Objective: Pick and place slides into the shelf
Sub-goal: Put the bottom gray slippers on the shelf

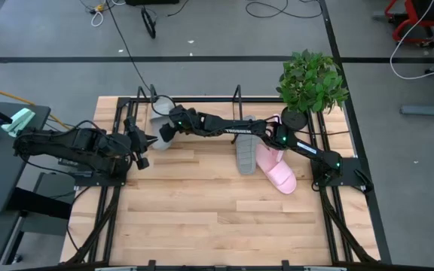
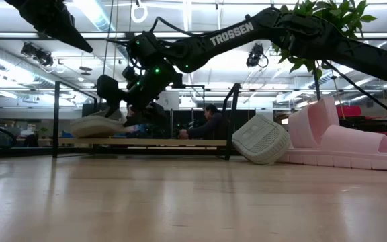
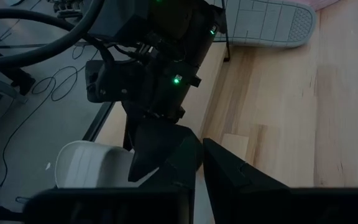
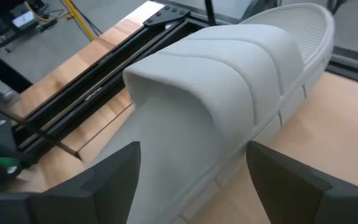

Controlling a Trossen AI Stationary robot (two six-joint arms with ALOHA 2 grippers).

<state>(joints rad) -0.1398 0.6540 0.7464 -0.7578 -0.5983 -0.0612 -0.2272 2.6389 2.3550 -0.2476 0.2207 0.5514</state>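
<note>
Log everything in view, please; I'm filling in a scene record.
grey slide: 1, grey, shelf's left end
second grey slide: 1, grey, tipped on its side, mid-table
pink slides: 2, pale pink, right of the tipped one
shelf: 1, black wire, table's back edge
plant: 1, green, back right corner
table: 1, light wood
person: 1, beyond the table
right gripper: part open, at the grey slide
left gripper: shut, empty, table's left

grey slides (image 1: pixel 245 153): 2 | pink slides (image 1: pixel 280 175): 2 | shelf (image 1: pixel 239 96): 1 | potted plant (image 1: pixel 312 81): 1 | arms: 2
</note>
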